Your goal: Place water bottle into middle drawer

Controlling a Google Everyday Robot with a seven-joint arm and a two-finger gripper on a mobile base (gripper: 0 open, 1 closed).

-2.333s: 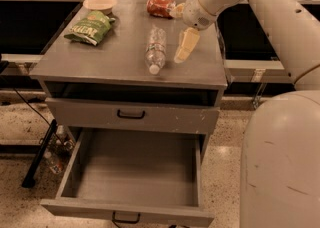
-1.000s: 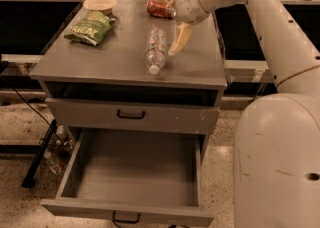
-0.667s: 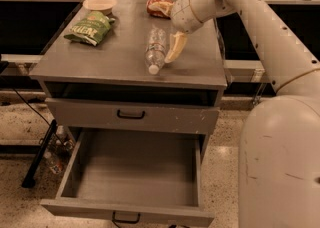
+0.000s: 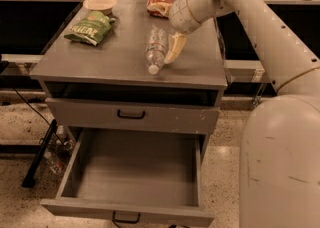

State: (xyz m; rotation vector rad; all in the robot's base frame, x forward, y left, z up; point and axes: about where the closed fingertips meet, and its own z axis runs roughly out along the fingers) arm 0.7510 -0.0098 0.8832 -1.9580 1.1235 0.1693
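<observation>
No readable text anywhere; claw (image 4: 174, 50) just beside water bottle (image 4: 155, 46).

End effector (image 4: 173, 52) seemingly touching bottle (image 4: 154, 47); drawer (image 4: 134, 173) open.

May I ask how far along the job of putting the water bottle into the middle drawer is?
Done: the middle drawer stands pulled open. In hand: the gripper is down beside the water bottle, which lies on its side on the cabinet top, not yet lifted. Left: grasping it, carrying it down and releasing it in the drawer.
</observation>
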